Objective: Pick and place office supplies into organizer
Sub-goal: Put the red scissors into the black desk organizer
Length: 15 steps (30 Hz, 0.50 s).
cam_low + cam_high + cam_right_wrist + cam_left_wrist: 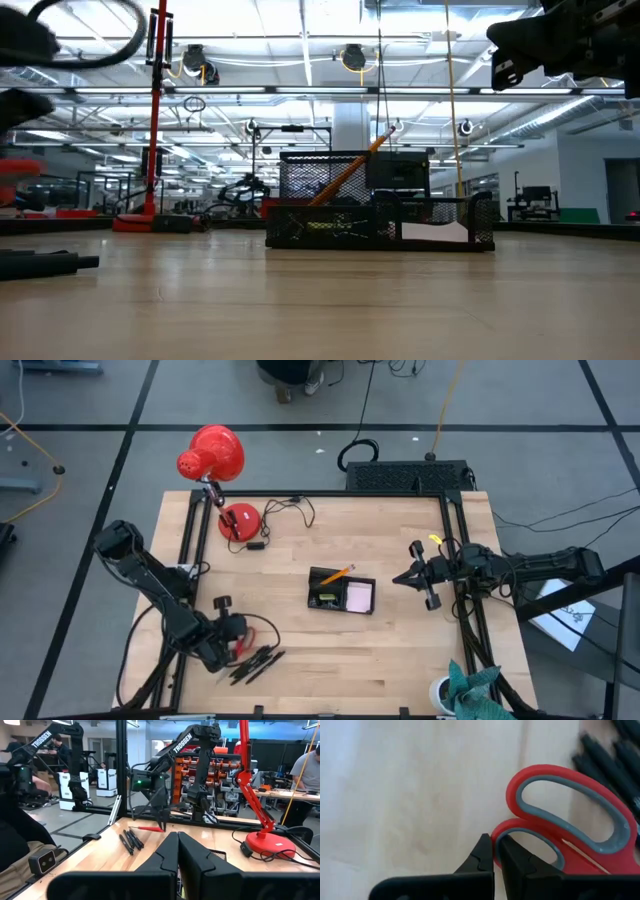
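We read the left gripper (pixel 492 851) as clamped on the rim of one handle loop of the red-handled scissors (pixel 570 815). In the left wrist view its two dark fingers stand almost together with the thin red rim pinched between them. The grip is taken on the handle because that loop presents a narrow edge above the table, whereas the blades lie flat. In the high view this gripper (pixel 232 635) sits low at the near left of the table (pixel 400 660), directly over the scissors.

The black pens (pixel 256 663) lie just beside the scissors, on their near-right side, fanned out in a loose bundle. We count about four of them in the right wrist view (pixel 131 840), though they overlap and the count is not certain.

The organizer (pixel 341 592) stands at the centre of the table, well apart from the left gripper. We judge that the scissors must be lifted and carried right and far to reach it. One orange pencil (pixel 336 574) leans upright-tilted in a far compartment, propped against the mesh wall. One pale pad (pixel 359 596) lies flat in the right compartment. A small yellowish item (pixel 322 598) rests in the left compartment; we cannot identify it.

The right gripper (pixel 412 577) waits at the right of the table, raised, with its fingers fully together and holding nothing. One red desk lamp (pixel 215 460) stands at the far left.
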Tool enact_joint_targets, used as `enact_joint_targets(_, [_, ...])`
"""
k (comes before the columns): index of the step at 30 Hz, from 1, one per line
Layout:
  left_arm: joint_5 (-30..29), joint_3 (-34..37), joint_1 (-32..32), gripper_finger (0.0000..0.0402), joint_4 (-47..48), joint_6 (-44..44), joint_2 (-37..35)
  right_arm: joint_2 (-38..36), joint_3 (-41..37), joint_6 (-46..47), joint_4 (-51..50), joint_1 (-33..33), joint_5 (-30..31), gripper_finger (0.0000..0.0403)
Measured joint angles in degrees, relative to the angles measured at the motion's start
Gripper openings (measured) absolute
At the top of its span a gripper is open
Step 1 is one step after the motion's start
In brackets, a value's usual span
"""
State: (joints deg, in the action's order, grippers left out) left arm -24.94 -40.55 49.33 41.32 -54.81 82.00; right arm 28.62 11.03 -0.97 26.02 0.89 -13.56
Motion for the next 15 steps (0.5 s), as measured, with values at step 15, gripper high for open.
enact_joint_targets(15, [-21.54,-11.37,-8.31,0.0005,5.7,28.4,-0.2,0.72,0.0,0.3,0.59,0.0,0.0,0.0])
